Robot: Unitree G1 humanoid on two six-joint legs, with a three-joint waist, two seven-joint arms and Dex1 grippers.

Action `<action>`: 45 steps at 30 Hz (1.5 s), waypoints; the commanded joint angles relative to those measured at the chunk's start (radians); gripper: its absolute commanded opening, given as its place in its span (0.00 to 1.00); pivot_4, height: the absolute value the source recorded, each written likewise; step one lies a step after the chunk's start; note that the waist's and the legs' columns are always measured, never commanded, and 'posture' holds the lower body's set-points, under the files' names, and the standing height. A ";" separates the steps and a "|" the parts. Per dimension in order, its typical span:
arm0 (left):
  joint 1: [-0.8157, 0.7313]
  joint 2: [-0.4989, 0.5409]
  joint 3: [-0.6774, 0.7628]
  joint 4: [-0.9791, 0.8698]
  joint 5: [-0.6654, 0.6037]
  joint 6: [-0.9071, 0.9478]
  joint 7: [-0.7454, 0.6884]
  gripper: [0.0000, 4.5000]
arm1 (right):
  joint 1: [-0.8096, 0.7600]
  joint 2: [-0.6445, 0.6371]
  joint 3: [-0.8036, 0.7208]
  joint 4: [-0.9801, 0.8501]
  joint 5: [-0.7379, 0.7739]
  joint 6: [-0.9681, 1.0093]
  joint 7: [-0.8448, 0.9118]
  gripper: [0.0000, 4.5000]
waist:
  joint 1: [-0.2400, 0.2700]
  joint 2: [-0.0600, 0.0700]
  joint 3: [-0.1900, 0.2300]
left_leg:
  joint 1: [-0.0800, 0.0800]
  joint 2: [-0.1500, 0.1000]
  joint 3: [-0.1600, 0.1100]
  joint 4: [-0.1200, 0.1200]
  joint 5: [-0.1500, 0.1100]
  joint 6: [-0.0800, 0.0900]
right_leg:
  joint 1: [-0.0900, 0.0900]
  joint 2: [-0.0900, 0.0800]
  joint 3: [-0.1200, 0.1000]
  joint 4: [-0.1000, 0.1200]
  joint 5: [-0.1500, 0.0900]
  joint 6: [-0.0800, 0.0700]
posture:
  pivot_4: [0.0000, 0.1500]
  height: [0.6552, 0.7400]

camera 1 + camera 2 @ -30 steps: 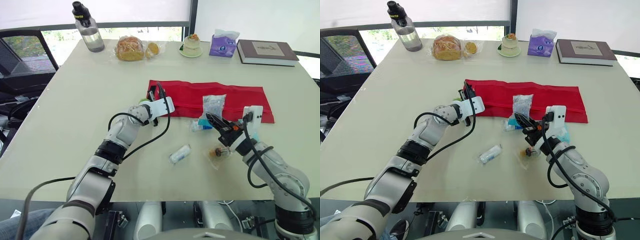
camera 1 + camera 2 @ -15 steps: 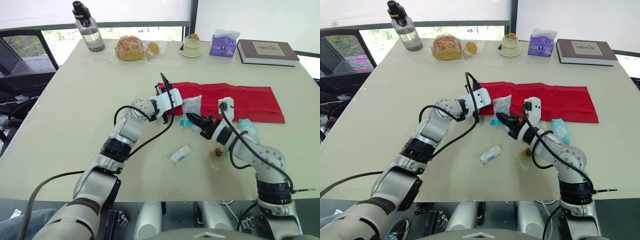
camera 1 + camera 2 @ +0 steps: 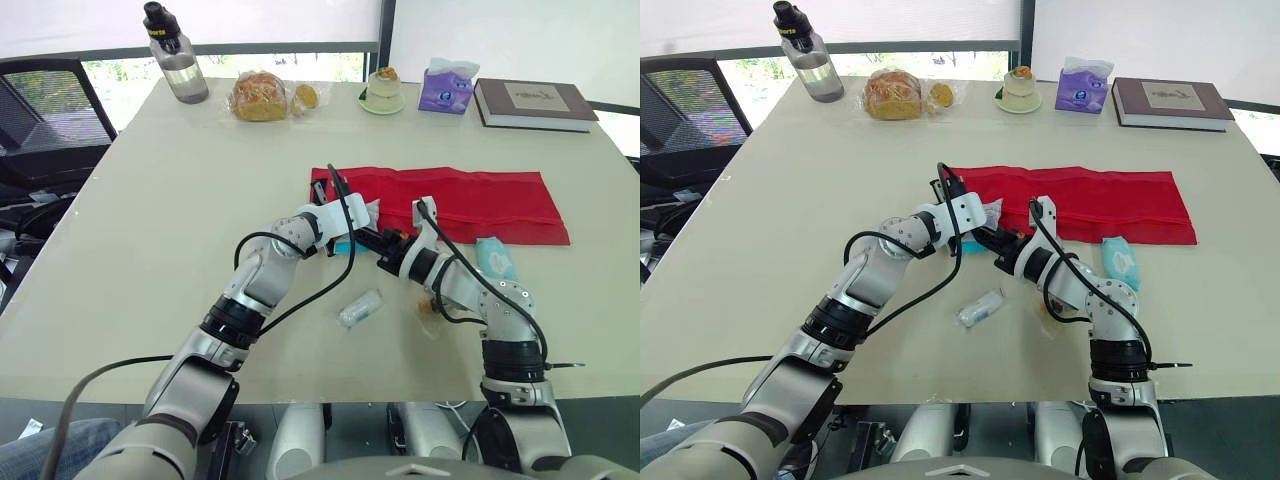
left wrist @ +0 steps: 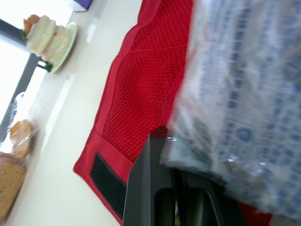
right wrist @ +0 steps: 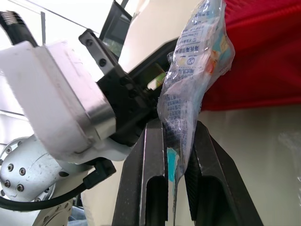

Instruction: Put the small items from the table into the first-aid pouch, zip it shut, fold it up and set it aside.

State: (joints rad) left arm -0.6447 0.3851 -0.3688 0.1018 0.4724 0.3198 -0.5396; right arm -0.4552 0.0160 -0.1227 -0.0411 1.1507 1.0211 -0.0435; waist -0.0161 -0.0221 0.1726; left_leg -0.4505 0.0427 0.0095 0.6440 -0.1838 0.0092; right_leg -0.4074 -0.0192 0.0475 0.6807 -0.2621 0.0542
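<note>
the packet (image 5: 197, 61) is pinched by its lower edge in the right gripper (image 5: 178, 127) and is held at the left end of the pouch (image 3: 470, 195), which lies flat on the table (image 3: 150, 200). the left gripper (image 3: 348, 225) is placed just beside it at the same end; it is shut.

risks:
- the packet is limp film (only a narrow margin is clamped), so it is likely to be pulled out if it is snagged on the pouch edge.
- the two grippers are set very close, so contact is likely if either is advanced.
- the pouch may be dragged if it is not pinned.

in the right wrist view, the clamp on the packet is shown. in the left wrist view, the pouch mesh and a black patch (image 4: 108, 179) are shown. in the eye views, a tube (image 3: 361, 307) is shown, not yet packed.
</note>
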 commanded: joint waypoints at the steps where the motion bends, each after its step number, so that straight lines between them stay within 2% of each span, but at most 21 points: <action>1: 0.011 -0.014 0.007 -0.063 0.022 0.007 0.040 0.00 | -0.019 0.025 -0.016 -0.015 0.039 0.014 -0.007 0.02 | 0.000 0.000 0.000 | 0.000 0.000 0.000 0.000 0.000 0.000 | 0.000 0.000 0.000 0.000 0.000 0.000 | 1.00 1.00; 18: 0.076 -0.019 0.020 -0.160 -0.003 0.005 0.027 0.00 | -0.010 0.090 -0.088 0.041 0.057 0.048 -0.073 0.02 | -0.001 0.000 0.000 | 0.000 0.000 0.000 0.000 0.000 0.000 | 0.000 0.000 0.000 0.000 0.000 0.000 | 1.00 1.00; 28: 0.089 -0.009 0.021 -0.178 -0.015 -0.011 0.017 0.00 | -0.053 0.131 -0.137 0.113 0.062 0.013 -0.133 0.02 | -0.002 0.000 0.000 | 0.000 0.000 0.001 -0.001 0.000 0.000 | -0.001 0.000 0.000 -0.001 0.000 0.000 | 1.00 1.00; 45: 0.110 -0.030 0.026 -0.196 -0.041 -0.005 0.021 0.00 | -0.133 0.167 -0.155 0.213 0.034 -0.041 -0.133 0.02 | -0.010 0.000 0.000 | 0.000 0.000 0.001 -0.002 0.000 0.000 | -0.001 0.000 0.001 0.000 0.000 0.000 | 1.00 1.00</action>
State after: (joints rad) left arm -0.5361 0.3646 -0.3518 -0.0296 0.4455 0.3265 -0.5189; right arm -0.5492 0.1451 -0.2565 0.1737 1.1775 1.0098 -0.1773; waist -0.0265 -0.0219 0.1727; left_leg -0.4506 0.0431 0.0106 0.6422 -0.1838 0.0092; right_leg -0.4087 -0.0193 0.0484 0.6803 -0.2620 0.0542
